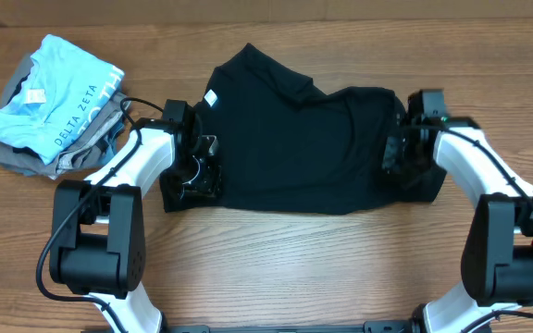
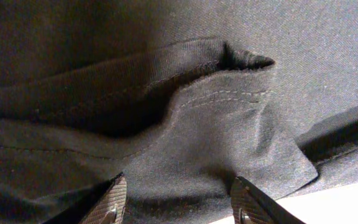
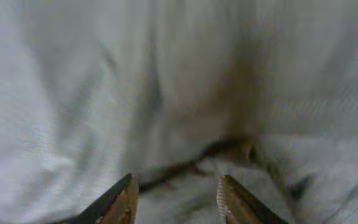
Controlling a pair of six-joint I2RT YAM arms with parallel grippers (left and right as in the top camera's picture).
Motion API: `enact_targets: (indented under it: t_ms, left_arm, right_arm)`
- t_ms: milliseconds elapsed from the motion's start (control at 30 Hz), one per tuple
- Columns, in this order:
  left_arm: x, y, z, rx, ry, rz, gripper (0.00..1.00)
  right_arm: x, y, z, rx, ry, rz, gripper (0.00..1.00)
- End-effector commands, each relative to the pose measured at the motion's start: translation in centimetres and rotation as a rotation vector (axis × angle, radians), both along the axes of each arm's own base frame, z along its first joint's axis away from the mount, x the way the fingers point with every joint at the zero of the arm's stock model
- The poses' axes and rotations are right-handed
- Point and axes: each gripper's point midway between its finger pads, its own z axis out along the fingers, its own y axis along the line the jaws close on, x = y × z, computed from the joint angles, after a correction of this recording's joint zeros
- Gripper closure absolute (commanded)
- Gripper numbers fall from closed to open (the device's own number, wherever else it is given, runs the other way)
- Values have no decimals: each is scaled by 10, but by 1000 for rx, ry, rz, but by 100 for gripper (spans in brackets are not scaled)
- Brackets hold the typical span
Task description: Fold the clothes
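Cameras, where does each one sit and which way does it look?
Overhead: above the table, looking straight down at the black T-shirt; both arms show, left gripper and right gripper at its ends.
Left wrist: on the left arm, close over the shirt's stitched hem; its two fingers show.
Right wrist: on the right arm, close over blurred cloth; its fingers show.
Shared: overhead and left wrist both show the T-shirt.

Overhead evenly lit; right wrist view blurred, washed out.

A light blue "DELTA ZETA" garment lies atop grey garments on the wooden table.
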Motion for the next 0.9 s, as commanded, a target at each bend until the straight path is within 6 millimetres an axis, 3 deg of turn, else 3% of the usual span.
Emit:
enact_targets:
  t_ms: [0, 133, 267, 500, 767, 867]
  left_arm:
    - [-9, 3, -18, 20, 54, -10, 41]
    - [-8, 3, -18, 19, 49, -10, 41]
    - [-8, 3, -18, 19, 48, -10, 41]
    - [-8, 3, -18, 19, 48, -9, 41]
    - [-8, 3, -18, 19, 48, -10, 41]
    - [-8, 3, -18, 19, 48, -10, 41]
  right_arm:
    - [21, -4, 28, -26, -93, 20, 54]
    - [20, -5, 15, -34, -69, 19, 55]
    - [13, -9, -17, -56, -22, 14, 54]
    - [17, -16, -23, -100, -29, 6, 55]
    - [13, -16, -34, -99, -34, 5, 68]
    - [14, -16, -31, -99, -34, 5, 88]
